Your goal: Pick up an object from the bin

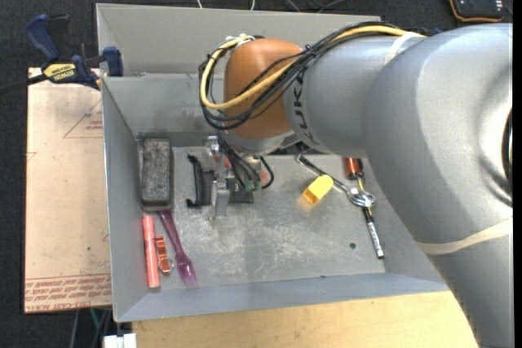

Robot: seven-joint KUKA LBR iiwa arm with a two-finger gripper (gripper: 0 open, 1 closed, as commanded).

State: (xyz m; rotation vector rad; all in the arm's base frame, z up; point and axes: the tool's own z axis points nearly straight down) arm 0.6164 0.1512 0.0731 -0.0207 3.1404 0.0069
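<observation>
I see the grey metal bin (277, 250) with the gripper (218, 198) low over its middle, just right of a black curved plastic piece (196, 180). I cannot tell whether the gripper is open or closed. To the left lie 1 grey rectangular block (157, 171), 1 salmon-pink marker (151, 253) and 1 purple plastic spoon (179, 250). To the right lies 1 small yellow block (317, 189).

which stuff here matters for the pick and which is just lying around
In play: pincer, low at mid-bin; black curved piece, nearest beside it.
Lying about: grey block, pinkish-red stick, purple utensil, yellow block, black pen.
</observation>
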